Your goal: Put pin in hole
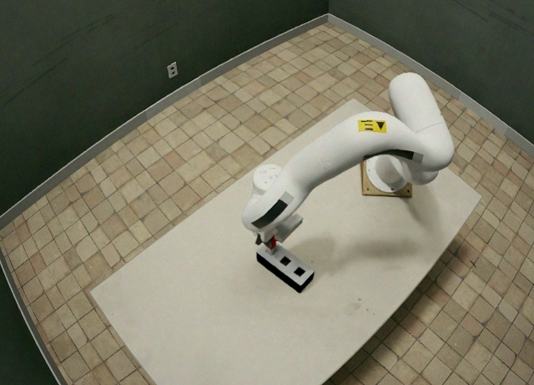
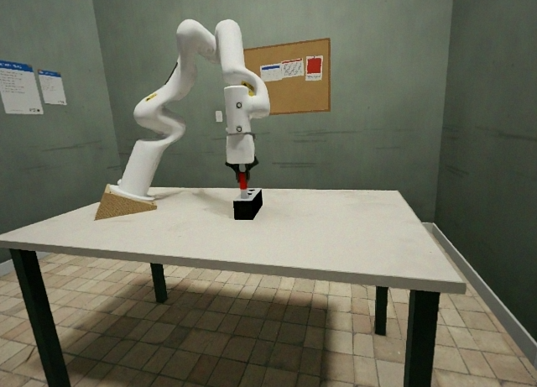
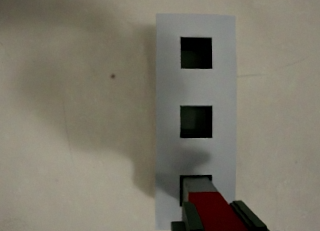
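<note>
The block [image 1: 292, 266] [image 2: 243, 210] [image 3: 221, 86] has a light grey top, black sides and three square holes in a row. My gripper [image 1: 269, 241] [image 2: 242, 177] [image 3: 210, 224] is shut on the red upper part of the pin [image 1: 273, 244] [image 2: 243, 185] [image 3: 212, 206], which is upright, red end up. The pin's grey lower part is at the end hole, at the bottom of the wrist view; some grey shows above the block's top. How far its tip is inside is hidden. The middle hole [image 1: 285, 260] [image 3: 196, 122] and the far end hole [image 1: 299, 271] [image 3: 196, 53] are empty.
The block stands on the pale table [image 1: 193, 286] [image 2: 338, 227] [image 3: 75, 181]. The arm's base plate [image 1: 388, 195] [image 2: 123, 207] is bolted at the table's back right in the top view, and at the left in the exterior view.
</note>
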{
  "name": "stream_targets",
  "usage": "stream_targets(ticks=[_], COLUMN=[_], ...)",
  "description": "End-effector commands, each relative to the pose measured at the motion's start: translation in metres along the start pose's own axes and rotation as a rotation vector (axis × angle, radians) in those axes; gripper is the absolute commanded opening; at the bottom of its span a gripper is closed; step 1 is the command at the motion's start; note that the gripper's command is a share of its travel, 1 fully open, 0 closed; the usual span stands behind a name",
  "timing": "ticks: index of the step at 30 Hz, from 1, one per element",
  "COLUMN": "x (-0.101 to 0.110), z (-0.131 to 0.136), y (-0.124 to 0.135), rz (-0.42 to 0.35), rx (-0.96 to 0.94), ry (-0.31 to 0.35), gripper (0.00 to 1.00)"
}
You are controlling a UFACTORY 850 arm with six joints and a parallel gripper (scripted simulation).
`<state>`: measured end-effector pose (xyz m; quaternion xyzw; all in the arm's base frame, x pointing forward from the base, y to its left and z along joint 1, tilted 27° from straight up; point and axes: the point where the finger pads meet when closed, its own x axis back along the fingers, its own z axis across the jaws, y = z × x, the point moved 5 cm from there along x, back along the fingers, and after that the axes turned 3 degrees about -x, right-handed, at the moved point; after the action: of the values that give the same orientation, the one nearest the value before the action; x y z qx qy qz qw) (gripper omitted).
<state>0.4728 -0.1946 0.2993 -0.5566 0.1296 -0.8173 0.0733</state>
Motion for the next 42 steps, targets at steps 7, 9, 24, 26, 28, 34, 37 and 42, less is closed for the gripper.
stream_targets(ticks=[7,9,24,26,28,34,37,42], x=[0.0007,0.0007,-0.0033,-0.0033,-0.0033,-0.0032,-0.0032,-0.0032], z=[0.0003,0.0003,0.0010,0.0010,0.0010,0.0003,0.0003,0.0003], y=[-0.0002,-0.0002,0.0004,0.0004,0.0004,-0.0003,-0.0003,-0.0003], rz=[-0.001,-0.001,-0.001,-0.001,-0.001,-0.001,-0.001,-0.001], rx=[0.000,0.000,0.000,0.000,0.000,0.000,0.000,0.000], ry=[0.002,0.002,0.002,0.002,0.002,0.002,0.002,0.002], gripper=[0.00,0.00,0.00,0.00,0.00,0.00,0.00,0.00])
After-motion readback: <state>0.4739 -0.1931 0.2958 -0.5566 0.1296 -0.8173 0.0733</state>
